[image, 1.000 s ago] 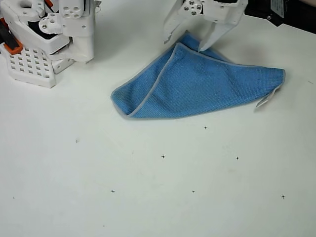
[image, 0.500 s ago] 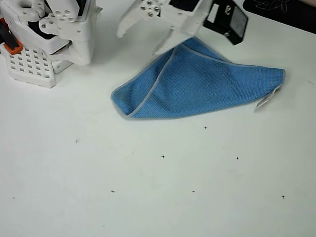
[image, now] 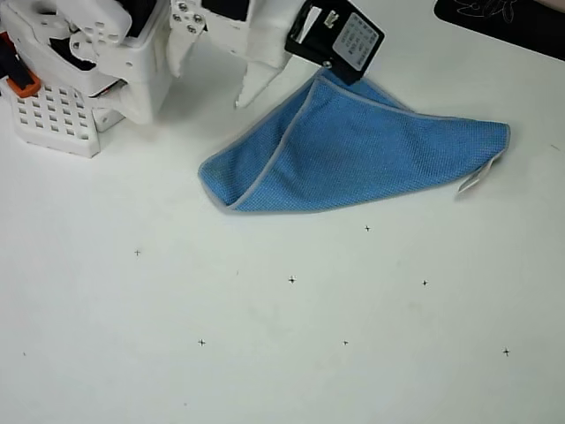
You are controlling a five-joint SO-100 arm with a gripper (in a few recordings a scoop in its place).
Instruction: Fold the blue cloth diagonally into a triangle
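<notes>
The cloth [image: 353, 155] lies folded into a rough triangle on the white table [image: 282, 353], its white tag [image: 470, 183] at the right corner. The hand [image: 210, 75] hangs above the table just left of the cloth's top corner, fingers apart, holding nothing.

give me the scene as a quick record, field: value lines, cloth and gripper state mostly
view: overhead
surface: white table with small cross marks
blue cloth: folded over into a rough triangle, lying flat
cloth edging: light grey, visible along the folded edges
tag: small white tag at the cloth's right corner
gripper: open, empty, beside the cloth's upper left edge, not touching it
arm base: white, top left of picture
fold status: looks done, though the layers are not exactly aligned
</notes>
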